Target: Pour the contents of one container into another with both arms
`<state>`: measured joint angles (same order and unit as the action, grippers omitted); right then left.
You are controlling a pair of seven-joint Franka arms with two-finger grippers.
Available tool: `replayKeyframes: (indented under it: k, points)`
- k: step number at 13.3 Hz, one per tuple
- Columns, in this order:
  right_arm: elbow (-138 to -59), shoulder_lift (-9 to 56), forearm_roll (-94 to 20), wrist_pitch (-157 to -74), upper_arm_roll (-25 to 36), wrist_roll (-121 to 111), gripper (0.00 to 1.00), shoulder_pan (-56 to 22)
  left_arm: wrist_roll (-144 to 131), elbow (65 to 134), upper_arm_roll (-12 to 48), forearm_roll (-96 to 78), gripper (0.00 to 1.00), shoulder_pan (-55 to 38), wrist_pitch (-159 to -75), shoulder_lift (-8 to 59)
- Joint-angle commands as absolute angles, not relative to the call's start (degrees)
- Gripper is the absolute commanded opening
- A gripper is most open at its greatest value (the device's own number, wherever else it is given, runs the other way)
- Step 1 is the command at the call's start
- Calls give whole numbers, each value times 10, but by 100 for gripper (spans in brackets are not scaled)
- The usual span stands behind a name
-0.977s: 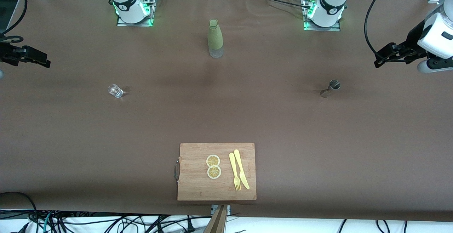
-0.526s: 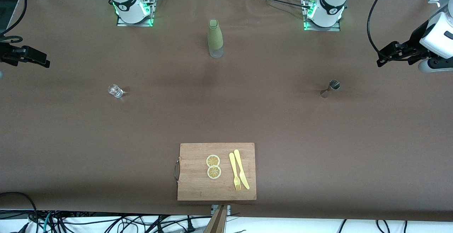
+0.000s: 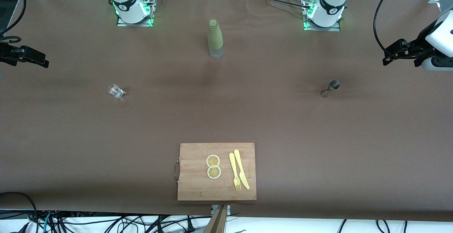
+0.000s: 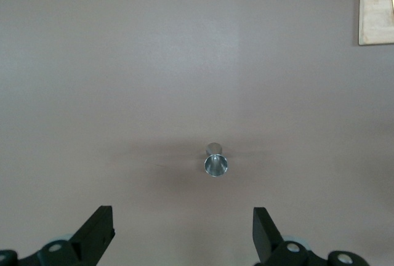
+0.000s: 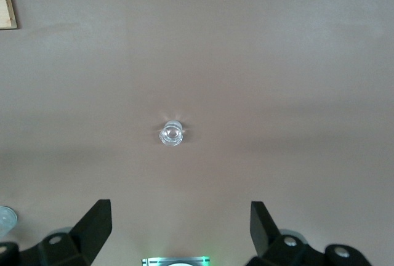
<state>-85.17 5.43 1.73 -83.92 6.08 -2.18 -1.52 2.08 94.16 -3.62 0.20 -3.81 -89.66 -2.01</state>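
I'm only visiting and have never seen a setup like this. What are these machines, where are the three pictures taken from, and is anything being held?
Two white robot arms stand at a brown table. One picture looks down from across the table; the other two come from cameras on the arms' wrists. The left gripper hangs open over the table near the metal jigger. The right gripper hangs open near the glass cup. Nothing is held. Also there: a green bottle between the bases, and a cutting board with lemon slices, a fork and a knife.
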Motion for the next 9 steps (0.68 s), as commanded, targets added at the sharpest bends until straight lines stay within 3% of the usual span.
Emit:
replayKeyframes:
  k: [1,9]
  points:
    - [-851,53,19,-841,59,-22,100,-10,58,933,-42,11,100,-38,-885,-21]
    - [-856,62,20,-852,44,-14,100,-8,218,942,-54,-5,100,-3,-888,7]
